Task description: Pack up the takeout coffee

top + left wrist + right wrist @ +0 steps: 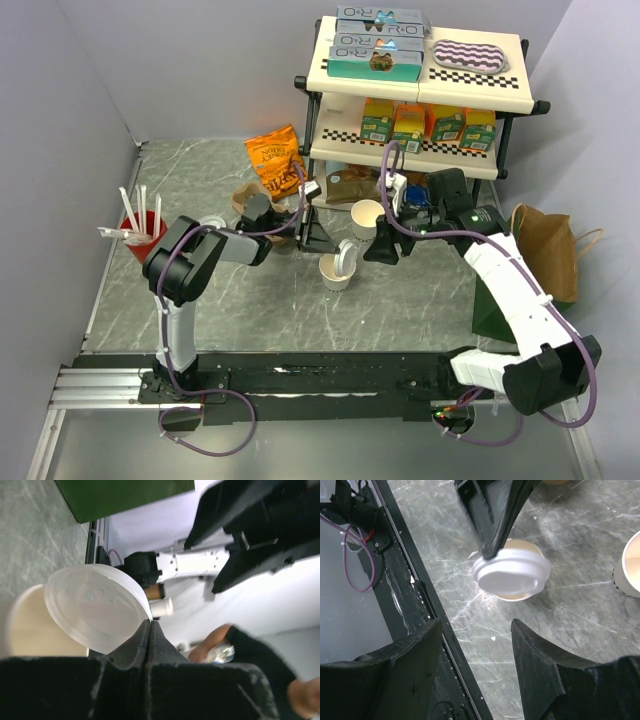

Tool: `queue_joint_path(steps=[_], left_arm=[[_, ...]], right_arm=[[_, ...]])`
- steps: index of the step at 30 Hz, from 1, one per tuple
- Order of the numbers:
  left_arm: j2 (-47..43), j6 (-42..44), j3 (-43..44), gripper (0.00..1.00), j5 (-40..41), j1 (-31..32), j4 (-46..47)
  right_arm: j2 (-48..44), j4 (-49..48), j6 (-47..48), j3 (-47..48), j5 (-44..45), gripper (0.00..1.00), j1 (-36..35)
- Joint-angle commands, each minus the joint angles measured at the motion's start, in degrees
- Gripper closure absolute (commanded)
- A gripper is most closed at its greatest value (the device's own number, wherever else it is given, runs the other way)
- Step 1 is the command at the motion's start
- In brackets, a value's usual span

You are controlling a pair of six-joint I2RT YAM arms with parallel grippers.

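Standing mid-table on the grey marbled table, the takeout coffee, a small cream-white tapered paper cup, is open, its round white sip lid tilted in the air above it. The left gripper has its fingers pinched tight on that lid's edge. The right gripper hangs just beside the cup, fingers spread wide and empty. Behind stand a two-tier shelf, a brown paper bag, an orange snack bag and, nearest, a second, lidless cream cup close by the right gripper.
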State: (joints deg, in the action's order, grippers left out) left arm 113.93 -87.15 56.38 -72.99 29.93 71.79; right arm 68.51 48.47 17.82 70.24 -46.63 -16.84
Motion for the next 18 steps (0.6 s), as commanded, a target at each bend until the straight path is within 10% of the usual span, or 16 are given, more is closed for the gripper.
queue_joint_path(steps=[1, 18], left_arm=[[0.33, -7.59, 1.98, 0.99, 1.8, -1.72, 30.44], [1.74, -4.43, -2.24, 0.82, 1.36, -4.79, 26.23]], right_arm=[[1.27, -0.91, 0.72, 2.36, -1.88, 0.36, 0.32], [8.12, -8.39, -2.35, 0.07, 3.04, 0.3, -0.91]])
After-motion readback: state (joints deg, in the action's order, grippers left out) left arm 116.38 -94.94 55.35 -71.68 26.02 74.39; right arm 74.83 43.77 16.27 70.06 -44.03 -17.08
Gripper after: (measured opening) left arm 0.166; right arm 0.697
